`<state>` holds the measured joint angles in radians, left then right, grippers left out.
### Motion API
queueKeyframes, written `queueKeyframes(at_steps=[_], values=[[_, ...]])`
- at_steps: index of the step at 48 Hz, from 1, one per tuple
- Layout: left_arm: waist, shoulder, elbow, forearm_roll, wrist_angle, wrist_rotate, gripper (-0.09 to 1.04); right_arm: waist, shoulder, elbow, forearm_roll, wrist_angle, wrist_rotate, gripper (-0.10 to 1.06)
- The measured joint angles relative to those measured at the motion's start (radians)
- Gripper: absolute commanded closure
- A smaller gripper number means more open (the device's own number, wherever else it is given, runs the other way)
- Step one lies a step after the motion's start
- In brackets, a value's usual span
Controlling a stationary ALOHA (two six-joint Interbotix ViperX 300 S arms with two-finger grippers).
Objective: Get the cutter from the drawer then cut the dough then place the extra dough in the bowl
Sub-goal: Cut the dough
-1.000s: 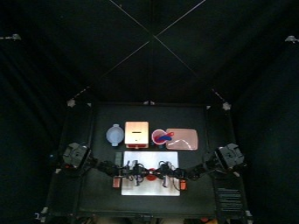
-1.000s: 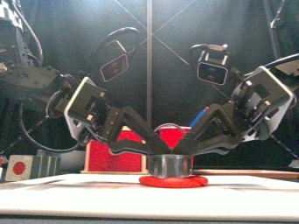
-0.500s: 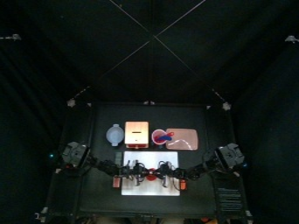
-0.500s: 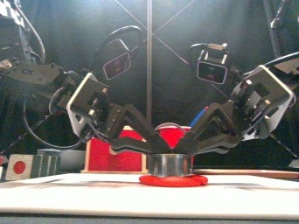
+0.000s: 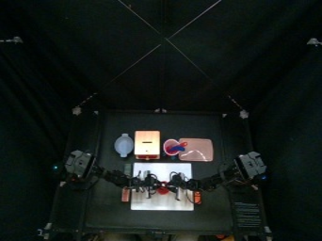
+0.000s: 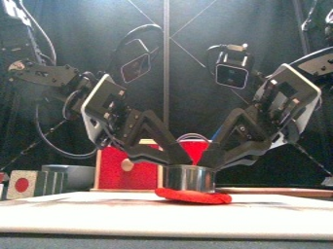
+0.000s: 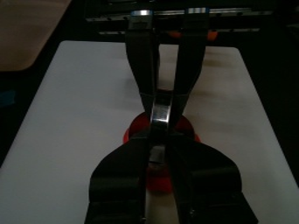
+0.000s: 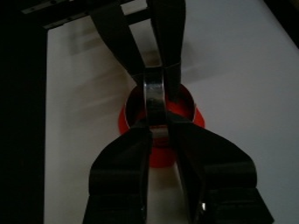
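On the board, our left claw and right claw both clamp the cutter on the dough; uneven lifting could drag dough up.

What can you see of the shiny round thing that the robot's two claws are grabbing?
The metal cutter is a short, shiny grey ring. It stands upright on the red dough, on the white cutting board. The left gripper and right gripper pinch its rim from opposite sides.
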<state>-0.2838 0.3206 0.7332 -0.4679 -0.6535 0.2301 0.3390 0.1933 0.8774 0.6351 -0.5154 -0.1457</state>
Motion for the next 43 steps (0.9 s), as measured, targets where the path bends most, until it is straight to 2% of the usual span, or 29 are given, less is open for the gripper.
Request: queueKeyframes(at_steps=[5, 14, 26, 43], values=[[-0.002, -0.003, -0.002, 0.014, 0.002, 0.026, 0.28, -0.002, -0.002, -0.012, -0.017, 0.008, 0.005, 0.23], [-0.006, -0.003, -0.006, 0.023, 0.002, 0.046, 0.18, -0.005, 0.000, -0.038, -0.048, 0.014, 0.008, 0.22], [-0.002, -0.029, -0.018, 0.029, -0.002, 0.049, 0.17, -0.025, 0.002, -0.064, -0.107, 0.028, 0.012, 0.22], [0.000, -0.126, -0.006, 0.089, -0.003, 0.049, 0.18, -0.061, -0.021, -0.066, -0.158, 0.032, 0.011, 0.22]])
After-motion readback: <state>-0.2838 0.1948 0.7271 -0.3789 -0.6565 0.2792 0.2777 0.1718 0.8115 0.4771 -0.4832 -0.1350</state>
